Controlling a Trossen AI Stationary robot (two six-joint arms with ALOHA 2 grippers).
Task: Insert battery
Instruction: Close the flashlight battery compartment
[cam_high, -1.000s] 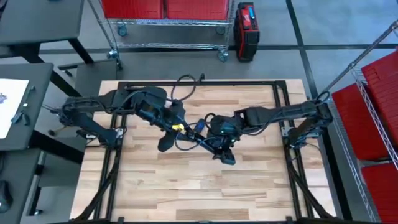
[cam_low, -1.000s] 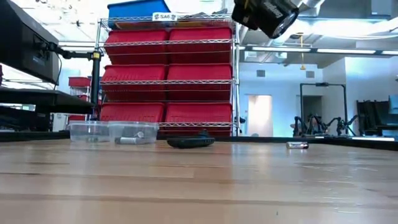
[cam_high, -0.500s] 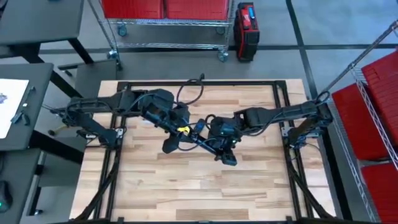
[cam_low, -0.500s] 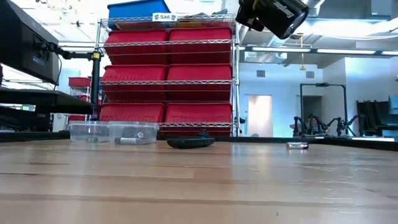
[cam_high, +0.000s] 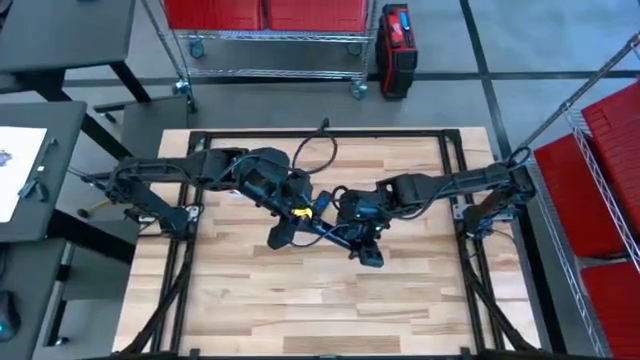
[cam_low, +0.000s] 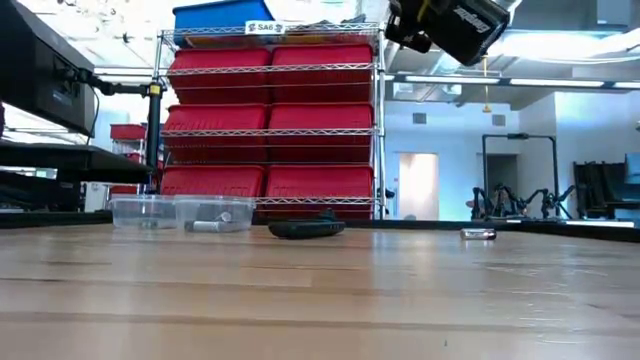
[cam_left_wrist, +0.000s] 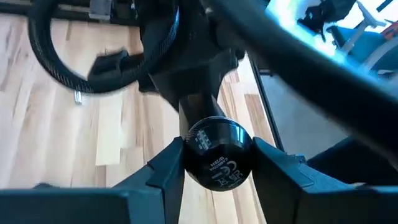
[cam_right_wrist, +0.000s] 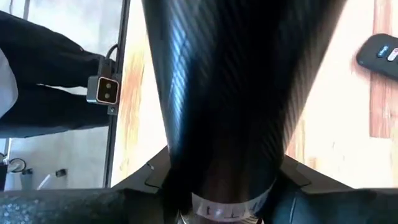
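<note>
Flashlight sits gripped in left end effector, hidden from high view.

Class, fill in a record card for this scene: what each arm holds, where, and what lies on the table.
Left end effector: closed on the round end of a black cylinder
Right end effector: closed on a black cylinder, apparently the same one
Position: raised above the middle of the table
On the table: clear containers, dark remote, small metal cylinder that is probably a battery
Battery inserted: cannot tell
</note>
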